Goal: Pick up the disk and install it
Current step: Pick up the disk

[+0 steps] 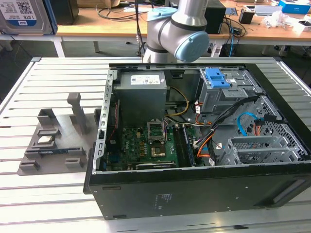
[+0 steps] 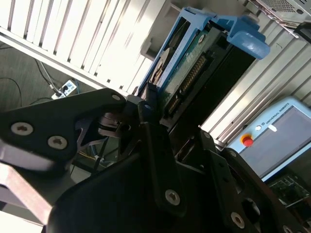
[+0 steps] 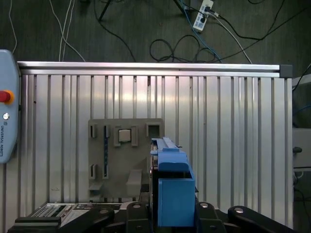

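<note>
Above the slatted table [image 3: 233, 121] and its grey fixture [image 3: 112, 160], we see the gripper [image 2: 175, 124] clenched on the blue-framed disk [image 2: 194, 60].

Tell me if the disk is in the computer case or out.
Out: the gripper holds the disk above the slatted table.

1. One disk [image 2: 189, 63], a flat silver metal drive in a bright blue plastic frame.
2. One open black metal computer case [image 1: 194, 194].
3. One flat grey plastic fixture tray [image 3: 114, 162].
4. One small square silver chip [image 3: 125, 136].
5. One large grey metal box with a white label [image 1: 143, 94].
6. One white power strip [image 3: 201, 17].
7. One grey-and-blue robot arm [image 1: 175, 29].
</note>
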